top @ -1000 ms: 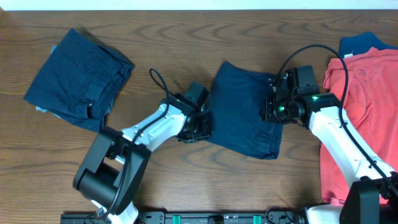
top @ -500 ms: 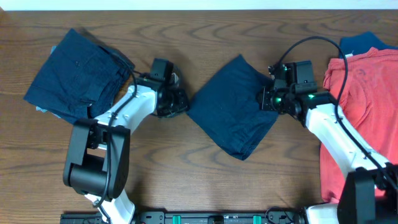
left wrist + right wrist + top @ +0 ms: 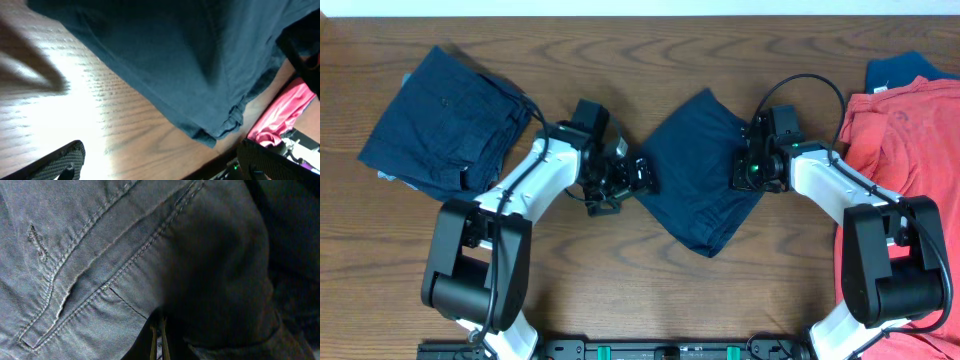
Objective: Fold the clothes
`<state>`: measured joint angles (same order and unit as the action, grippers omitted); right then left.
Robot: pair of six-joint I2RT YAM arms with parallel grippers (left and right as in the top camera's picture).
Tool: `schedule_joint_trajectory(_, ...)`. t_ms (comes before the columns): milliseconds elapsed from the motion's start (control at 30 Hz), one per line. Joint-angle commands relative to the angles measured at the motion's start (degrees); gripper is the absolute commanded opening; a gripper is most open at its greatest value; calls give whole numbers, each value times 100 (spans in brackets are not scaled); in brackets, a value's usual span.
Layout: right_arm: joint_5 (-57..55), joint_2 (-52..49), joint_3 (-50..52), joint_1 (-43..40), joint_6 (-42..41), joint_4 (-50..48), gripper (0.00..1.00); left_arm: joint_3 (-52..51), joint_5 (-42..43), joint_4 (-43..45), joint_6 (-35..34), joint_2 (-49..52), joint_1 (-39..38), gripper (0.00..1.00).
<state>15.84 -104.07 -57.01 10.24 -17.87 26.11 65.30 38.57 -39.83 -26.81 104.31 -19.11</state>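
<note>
A pair of dark navy shorts (image 3: 695, 175) lies folded in a diamond shape at the middle of the table. My left gripper (image 3: 628, 178) stands open just off its left edge, with nothing between the fingers. In the left wrist view the shorts (image 3: 190, 60) stretch above bare wood, and my left gripper (image 3: 165, 162) has its pads far apart. My right gripper (image 3: 744, 170) is shut on the shorts' right edge. The right wrist view shows the pocket seam of the shorts (image 3: 100, 270), with cloth bunched around my right gripper (image 3: 159, 339).
Another pair of navy shorts (image 3: 445, 120) lies folded at the back left. Coral-red shirts (image 3: 910, 170) are heaped along the right edge, with a brighter blue piece (image 3: 900, 68) behind them. A cable (image 3: 810, 85) loops above the right arm.
The left gripper has let go of the shorts and opened wide, after dragging their left edge up and left. The shorts turned from a flat rectangle into a diamond. The right gripper stayed shut.
</note>
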Motion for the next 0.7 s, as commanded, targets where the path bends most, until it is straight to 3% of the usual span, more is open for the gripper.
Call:
schedule_joint_trajectory(0,-125,-238,59,11,-101,63,5,-382,-267,376,-748,-68,-221,98)
schedule_joint_trajectory(267,-57,-238,59,11,-98,66,5,-1410,-533,2739,-2568,-59,-730,98)
schedule_joint_trajectory(433,-59,-238,59,11,-96,59,5,-1849,-997,3346,-3748,-57,-938,98)
schedule_joint_trajectory(667,-59,-238,59,11,-98,44,5,-2011,-1224,3794,-4155,22,-977,98)
